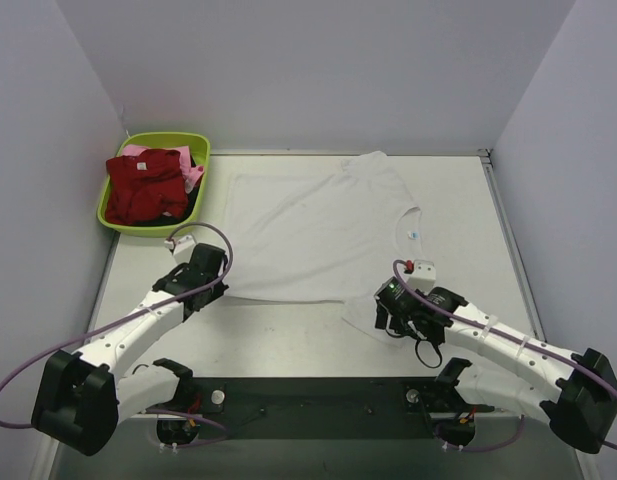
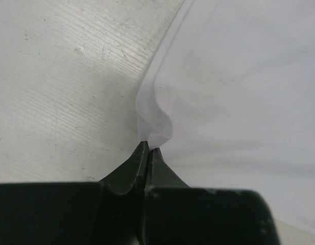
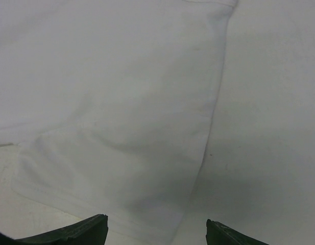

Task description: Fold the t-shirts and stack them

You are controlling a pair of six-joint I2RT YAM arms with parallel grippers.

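1. One pale grey flat table [image 1: 288, 345]; four t-shirts in all.
2. One large plain white cloth t-shirt [image 1: 318, 235], spread flat mid-table.
3. One lime-green plastic basin [image 1: 163, 137], far-left corner, holding one crumpled dark red t-shirt [image 1: 143, 185], one pink t-shirt [image 1: 136, 151] and one black t-shirt.
4. Left gripper [image 2: 148, 150]: jaws closed, pinching the white t-shirt's near-left hem edge.
5. Right gripper [image 3: 156, 229]: jaws wide apart, the near sleeve lying between them, ungripped.

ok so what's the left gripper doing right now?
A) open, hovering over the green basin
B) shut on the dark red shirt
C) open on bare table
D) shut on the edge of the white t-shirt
D: in the left wrist view the left gripper is shut on a pinched-up fold at the edge of the white t-shirt.
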